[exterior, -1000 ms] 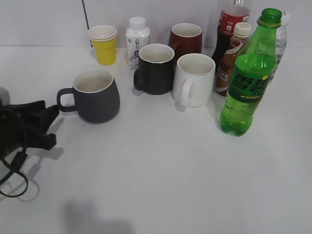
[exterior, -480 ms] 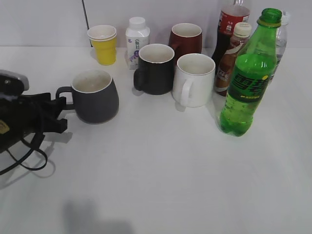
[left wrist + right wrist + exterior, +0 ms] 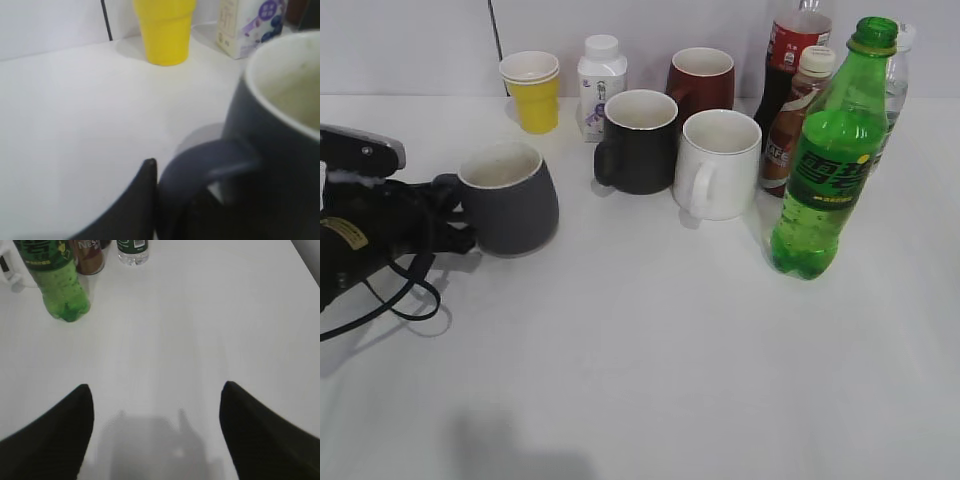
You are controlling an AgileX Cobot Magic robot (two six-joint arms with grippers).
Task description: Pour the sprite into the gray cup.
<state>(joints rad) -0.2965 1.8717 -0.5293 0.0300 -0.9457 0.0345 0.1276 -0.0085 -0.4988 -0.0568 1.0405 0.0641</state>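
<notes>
The sprite [image 3: 828,170], a tall green bottle with a dark green label, stands at the right of the table; its lower part also shows in the right wrist view [image 3: 59,287]. The gray cup [image 3: 510,205] stands at the left, slightly tilted, its handle toward my left gripper [image 3: 448,215]. In the left wrist view the handle [image 3: 210,162] sits between my jaws, one black finger [image 3: 142,200] pressed against its outer side; the other finger is hidden. My right gripper [image 3: 157,390] is open and empty over bare table, well short of the sprite.
Behind the gray cup stand a yellow cup [image 3: 533,92], a white milk bottle [image 3: 601,85], a black mug [image 3: 640,140], a white mug [image 3: 718,163] and a dark red mug [image 3: 701,80]. A brown drink bottle [image 3: 795,115], a cola bottle and a clear water bottle crowd behind the sprite.
My left gripper has moved right to the gray cup's handle and closed on it. The cup has shifted a little left and tilted. The sprite has not moved.
</notes>
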